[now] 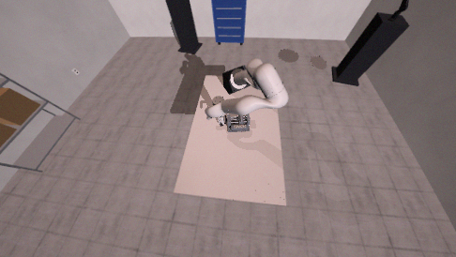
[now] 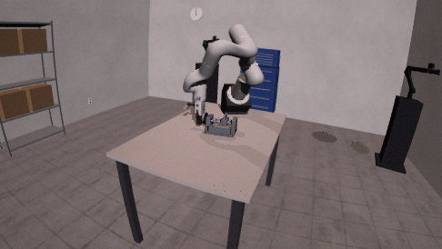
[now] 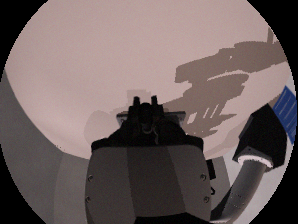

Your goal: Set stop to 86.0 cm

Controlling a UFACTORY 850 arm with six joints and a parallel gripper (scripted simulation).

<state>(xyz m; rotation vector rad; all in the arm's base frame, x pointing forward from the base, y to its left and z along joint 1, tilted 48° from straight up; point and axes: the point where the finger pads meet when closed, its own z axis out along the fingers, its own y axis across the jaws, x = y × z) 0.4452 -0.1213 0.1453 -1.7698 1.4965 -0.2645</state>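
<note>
The grey stop device (image 1: 238, 128) (image 2: 220, 130) stands on the table, with rails between two end plates. An upright block on the rails, seemingly the stop (image 2: 225, 119), is right of the middle in the exterior view. Marks on the front are too small to read. My gripper (image 1: 221, 122) (image 2: 199, 122) (image 3: 145, 103) points down at the device's left end. Its fingers are nearly together, with a small dark part between them, seemingly of the handwheel. The handwheel is mostly hidden by the fingers. In the wrist view, grey ends of the device (image 3: 178, 116) show on both sides of the fingers.
The pale table (image 1: 230, 173) (image 2: 182, 156) carries the device and the arm's black base (image 2: 236, 106) behind it. The arm reaches over from the base, to the right of the gripper. A blue cabinet (image 1: 229, 21) (image 2: 268, 79), black pillars and a shelf with boxes stand away from the table.
</note>
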